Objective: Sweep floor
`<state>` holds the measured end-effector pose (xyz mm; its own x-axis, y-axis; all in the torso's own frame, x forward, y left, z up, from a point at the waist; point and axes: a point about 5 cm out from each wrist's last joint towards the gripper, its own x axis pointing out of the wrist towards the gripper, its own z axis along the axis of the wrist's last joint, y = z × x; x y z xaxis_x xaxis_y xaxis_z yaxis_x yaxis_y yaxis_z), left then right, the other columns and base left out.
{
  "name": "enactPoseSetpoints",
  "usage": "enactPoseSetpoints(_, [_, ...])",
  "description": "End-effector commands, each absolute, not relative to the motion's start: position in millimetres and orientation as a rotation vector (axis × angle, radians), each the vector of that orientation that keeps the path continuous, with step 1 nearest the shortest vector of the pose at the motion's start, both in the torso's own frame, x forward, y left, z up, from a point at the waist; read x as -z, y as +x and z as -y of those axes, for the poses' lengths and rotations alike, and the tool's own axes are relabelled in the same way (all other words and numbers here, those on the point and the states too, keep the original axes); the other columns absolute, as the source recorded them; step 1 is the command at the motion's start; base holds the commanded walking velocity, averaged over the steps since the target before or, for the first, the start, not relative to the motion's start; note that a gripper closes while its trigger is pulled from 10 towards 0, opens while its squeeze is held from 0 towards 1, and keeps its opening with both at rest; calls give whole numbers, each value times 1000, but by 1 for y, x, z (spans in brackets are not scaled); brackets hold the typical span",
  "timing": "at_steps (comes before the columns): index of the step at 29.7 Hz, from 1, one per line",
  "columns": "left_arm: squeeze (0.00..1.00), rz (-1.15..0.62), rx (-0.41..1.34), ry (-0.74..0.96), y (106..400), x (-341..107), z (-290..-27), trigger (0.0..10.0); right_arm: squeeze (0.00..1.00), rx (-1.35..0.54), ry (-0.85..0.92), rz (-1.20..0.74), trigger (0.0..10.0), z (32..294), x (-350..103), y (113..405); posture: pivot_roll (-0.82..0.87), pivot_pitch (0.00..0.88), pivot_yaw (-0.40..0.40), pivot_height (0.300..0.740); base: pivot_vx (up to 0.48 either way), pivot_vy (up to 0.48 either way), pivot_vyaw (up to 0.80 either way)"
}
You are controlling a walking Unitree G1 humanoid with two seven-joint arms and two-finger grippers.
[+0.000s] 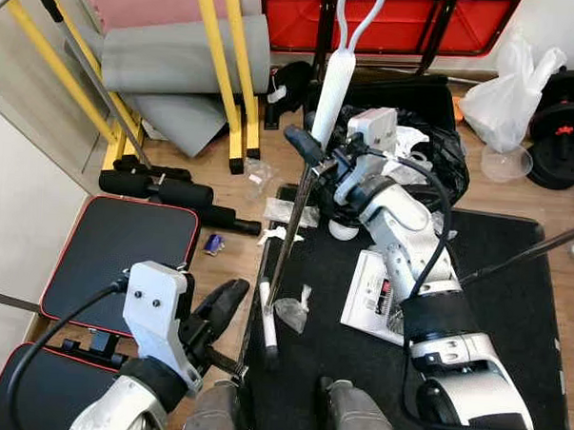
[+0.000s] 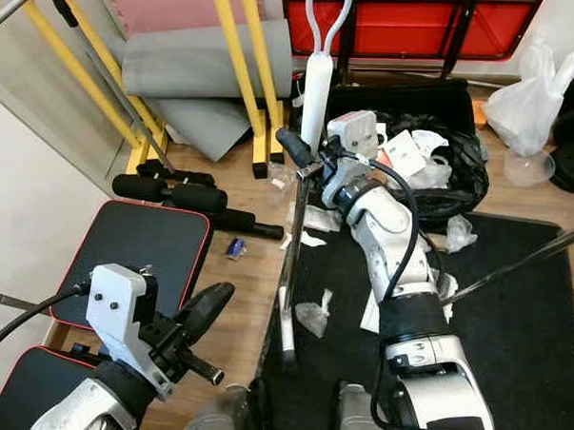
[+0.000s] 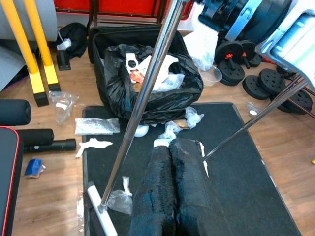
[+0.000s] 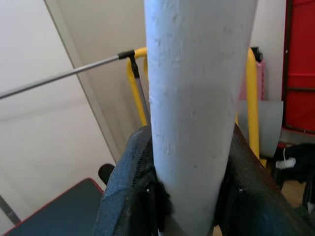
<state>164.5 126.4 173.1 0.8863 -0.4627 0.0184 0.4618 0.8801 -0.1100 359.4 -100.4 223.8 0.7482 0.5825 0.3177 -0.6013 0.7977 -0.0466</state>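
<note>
Your right gripper [image 2: 304, 159] is clenched on the white handle [image 1: 333, 88] of the broom, whose metal shaft [image 1: 288, 234] slants down to its head [image 1: 266, 319] at the edge of the black mat [image 1: 492, 310]. Your left gripper [image 2: 207, 311] hangs low over the wooden floor [image 1: 223, 269], its 2 fingers [image 3: 172, 187] pressed together on nothing. Crumpled plastic scraps [image 1: 292, 310] lie just beside the broom head, and a black rubbish bag [image 3: 167, 93] stuffed with paper sits beyond the mat.

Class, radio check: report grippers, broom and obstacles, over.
Right gripper shut on broom handle. Left gripper shut, empty, low over the wooden floor. Broom head on black mat. Plastic scraps, full trash bag ahead.
</note>
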Motion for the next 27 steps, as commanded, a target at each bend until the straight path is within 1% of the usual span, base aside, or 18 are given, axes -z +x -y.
enactPoseSetpoints(1, [0, -40, 491, -120, 162, -169, -127, 10000, 0, -653, 47, 368, 10000, 101, -229, 358, -13, 322, 10, 740, 0, 0, 0])
enactPoseSetpoints(12, [0, -35, 493, -130, 164, -169, -126, 10000, 0, -604, -13, 370, 10000, 116, -228, 359, -29, 319, 16, 740, 0, 0, 0])
enactPoseSetpoints(27, [0, -27, 488, -133, 166, -169, -126, 10000, 0, -593, -59, 396, 10000, 125, -237, 361, -35, 314, 7, 740, 0, 0, 0])
